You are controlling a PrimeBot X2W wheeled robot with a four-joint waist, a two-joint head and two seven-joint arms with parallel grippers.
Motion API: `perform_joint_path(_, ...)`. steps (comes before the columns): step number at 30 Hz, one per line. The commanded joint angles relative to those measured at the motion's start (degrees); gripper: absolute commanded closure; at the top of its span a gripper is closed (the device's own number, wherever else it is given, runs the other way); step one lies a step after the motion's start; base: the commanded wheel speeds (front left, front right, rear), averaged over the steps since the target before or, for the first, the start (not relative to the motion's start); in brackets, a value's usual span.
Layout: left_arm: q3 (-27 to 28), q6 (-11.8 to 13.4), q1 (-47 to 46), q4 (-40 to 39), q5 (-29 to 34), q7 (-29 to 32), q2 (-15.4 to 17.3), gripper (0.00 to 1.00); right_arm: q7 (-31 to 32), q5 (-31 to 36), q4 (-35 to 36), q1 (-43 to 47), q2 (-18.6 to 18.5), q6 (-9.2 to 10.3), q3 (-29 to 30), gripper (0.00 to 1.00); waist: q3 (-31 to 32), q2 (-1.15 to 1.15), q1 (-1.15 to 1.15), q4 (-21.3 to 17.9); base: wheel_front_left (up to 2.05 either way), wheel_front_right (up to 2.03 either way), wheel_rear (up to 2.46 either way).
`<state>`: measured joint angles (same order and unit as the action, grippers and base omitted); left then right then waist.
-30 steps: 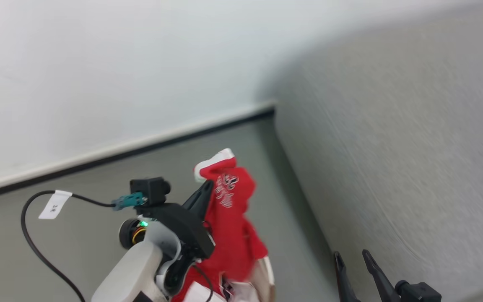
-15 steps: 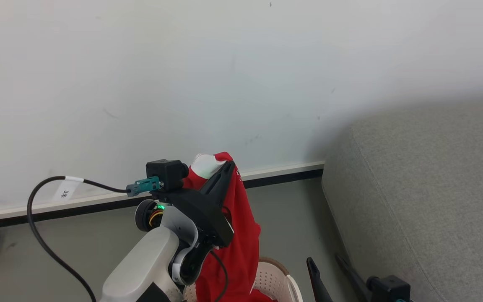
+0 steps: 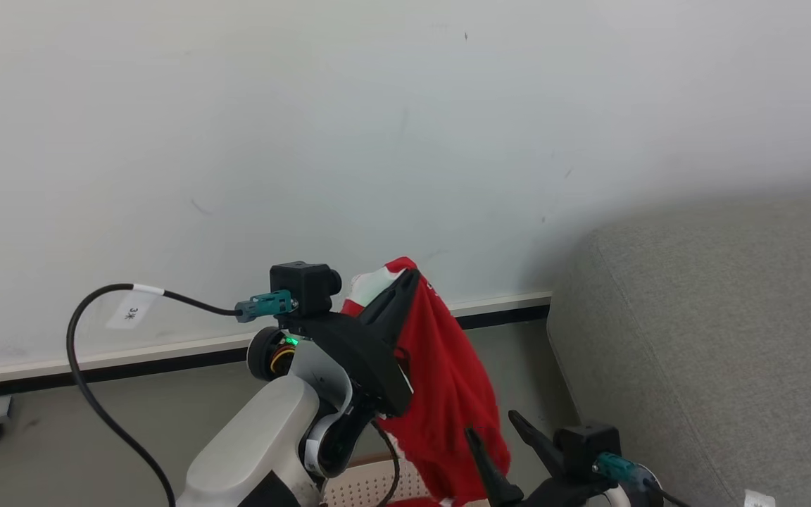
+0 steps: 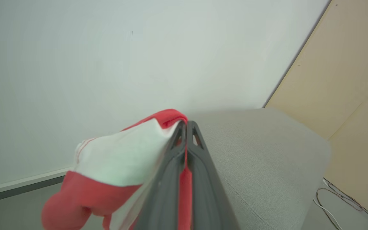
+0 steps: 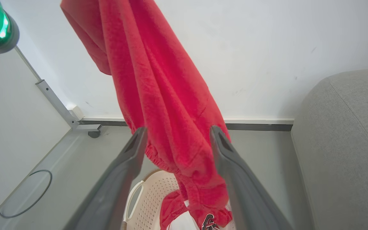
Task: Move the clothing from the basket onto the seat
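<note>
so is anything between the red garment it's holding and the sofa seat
Nothing visible. The left gripper holds the red garment above the basket; bare floor separates it from the seat. The right gripper is open at its hanging end, not clamped.

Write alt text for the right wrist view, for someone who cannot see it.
A long red garment hangs down between the two open dark fingers of the right hand, its lower end over a cream perforated basket. A grey seat stands at the right, a white wall behind.
</note>
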<state>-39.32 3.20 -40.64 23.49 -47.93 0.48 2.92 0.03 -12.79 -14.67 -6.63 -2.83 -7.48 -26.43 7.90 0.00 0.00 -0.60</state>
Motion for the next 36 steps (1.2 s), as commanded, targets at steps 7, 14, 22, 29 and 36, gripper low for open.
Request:
perform_joint_path(7, -3.42, 0.5, -1.63, -3.83, -2.45, 0.9, -0.04, 1.0, 0.43, 0.55, -6.3, -5.98, -0.11, -0.02, -1.64, 0.0, 0.45, 0.0, 0.0, 0.52, 0.0, 0.0, 0.0)
perform_joint_path(14, -6.34, 2.19, -2.36, -8.84, -4.74, 1.9, -0.05, 1.0, 0.2, -0.21, -11.84, -8.78, -0.07, -0.02, -1.23, 0.0, 1.25, 0.0, 0.0, 1.44, 0.0, 0.0, 0.0)
perform_joint_path(22, -9.26, 3.69, -3.17, -15.89, -7.23, 2.93, -0.06, 1.0, -1.38, -5.0, -16.03, -10.65, -0.08, -0.02, -3.24, 0.0, 1.87, 0.0, 0.0, 2.69, 0.0, 0.0, 0.0)
perform_joint_path(29, -11.21, 4.64, -3.02, -19.45, -8.66, 3.25, -0.06, 1.0, -3.79, -6.9, -17.77, -12.14, -0.08, -0.02, -4.3, 0.0, 1.87, 0.0, 0.0, 2.91, 0.0, 0.0, 0.0)
perform_joint_path(36, -11.96, 5.93, -1.52, -16.87, -6.8, 2.05, 1.44, 1.0, -5.04, -7.4, -18.55, -12.67, -0.08, -0.02, -4.63, 1.0, 1.75, 0.0, 0.0, 1.83, 0.0, 0.0, 0.0)
